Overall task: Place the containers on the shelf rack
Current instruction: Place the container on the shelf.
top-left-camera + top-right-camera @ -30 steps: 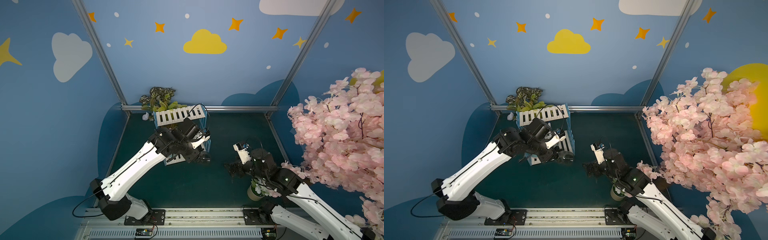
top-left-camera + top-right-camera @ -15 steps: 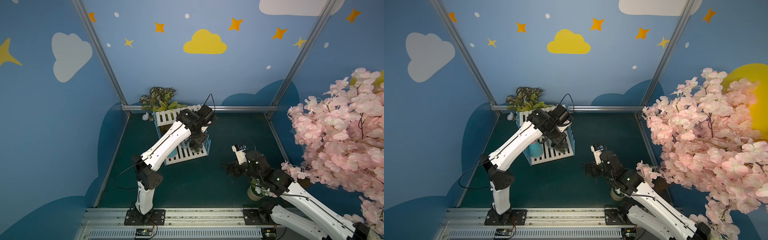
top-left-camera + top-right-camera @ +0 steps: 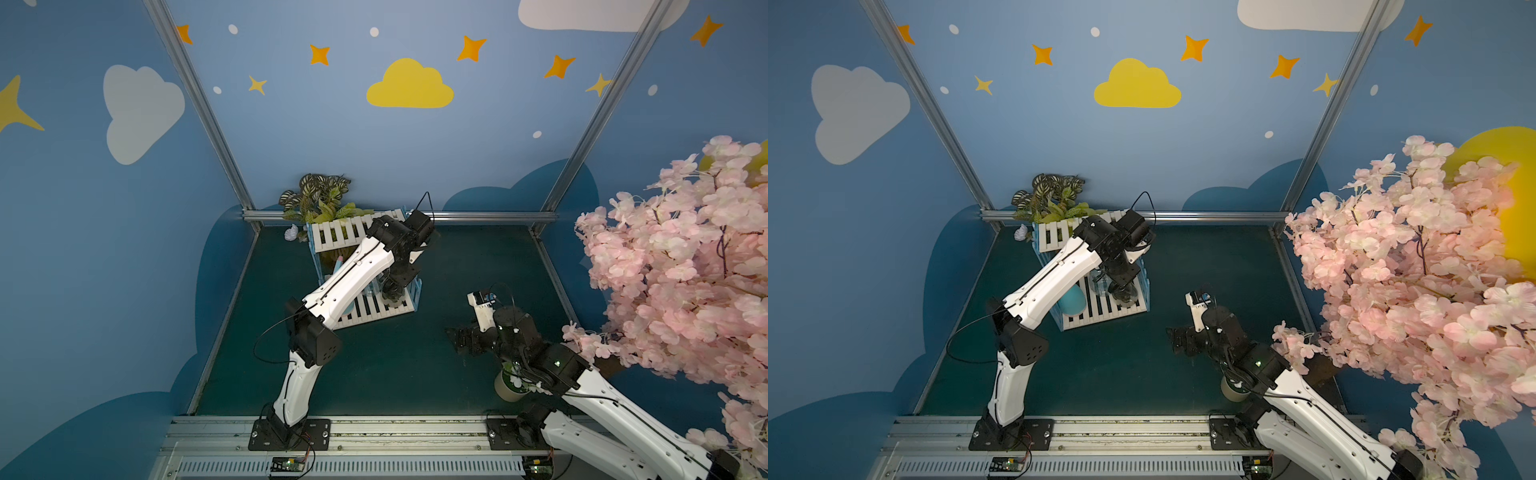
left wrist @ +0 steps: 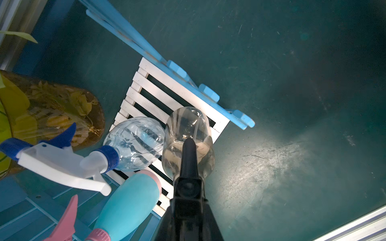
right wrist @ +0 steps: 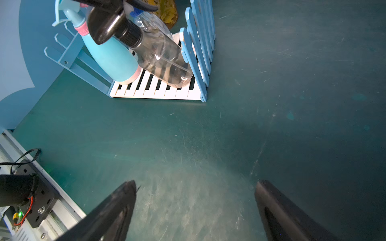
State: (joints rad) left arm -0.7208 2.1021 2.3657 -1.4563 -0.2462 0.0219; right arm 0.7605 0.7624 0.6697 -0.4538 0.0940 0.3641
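Occupying the lower white slatted tier of the shelf rack (image 5: 158,89), which stood toward the rear of the dark green worktop (image 3: 395,374), were all three spray bottles. The light blue bottle (image 5: 108,56), opaque with a pink collar and pink base ring, rested its base on the slats; its contents could not be seen. The clear bottle (image 4: 135,141), fitted with a white trigger and blue cap, stood just beside it, and the slats showed through its wall. The dark smoky bottle (image 5: 163,60) leaned at a tilt, its base on the slats just beside the rack's blue picket side, with a thin dip tube (image 5: 173,62) visible inside. The left gripper (image 3: 395,282) had its fingers pressed together on that bottle's black trigger head. The right gripper (image 5: 195,184) hung with fingers spread wide over the worktop, well apart from the rack. An amber vase (image 4: 52,112) holding leaves stood behind the rack. A cream pot (image 3: 509,384) of white flowers sat beside the right arm.
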